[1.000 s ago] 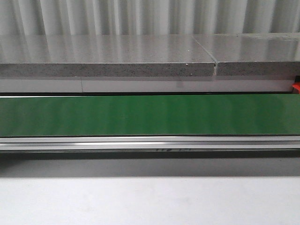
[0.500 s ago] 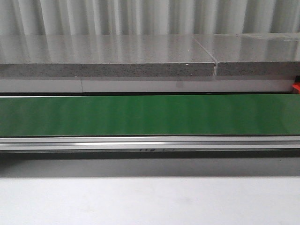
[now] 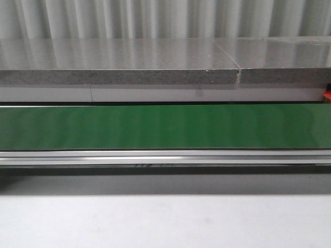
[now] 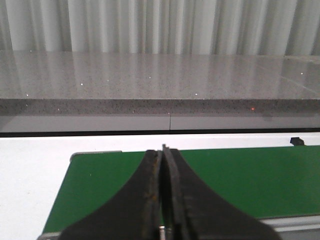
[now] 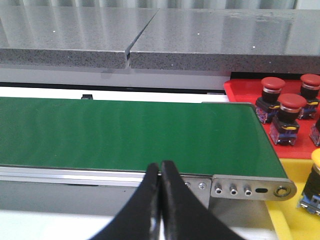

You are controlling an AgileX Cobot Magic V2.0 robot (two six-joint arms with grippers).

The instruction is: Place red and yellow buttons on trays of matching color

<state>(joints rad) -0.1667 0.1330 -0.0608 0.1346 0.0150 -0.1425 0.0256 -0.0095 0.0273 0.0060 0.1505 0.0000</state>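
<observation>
Right wrist view: four red buttons (image 5: pixel 291 102) sit in the red tray (image 5: pixel 239 90).

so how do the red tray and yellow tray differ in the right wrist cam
The red plastic tray holds four red-capped push buttons in view; the yellow plastic tray shows one yellow-capped button. Red sits by the grey stone ledge, yellow nearer the camera. Both flank the green belt's end.

The belt (image 3: pixel 165 126) was a smooth matt green, rubbery-looking, framed by a brushed metal rail (image 3: pixel 165 157) with a dull shine. The stone slab (image 3: pixel 119 62) behind looked polished on top — speckled and grainy along its edge. The red buttons (image 5: pixel 291 102) had glossy plastic caps, and the red tray (image 5: pixel 240 90) looked like shiny plastic too. The black fingers (image 5: pixel 172 200) were matt.
</observation>
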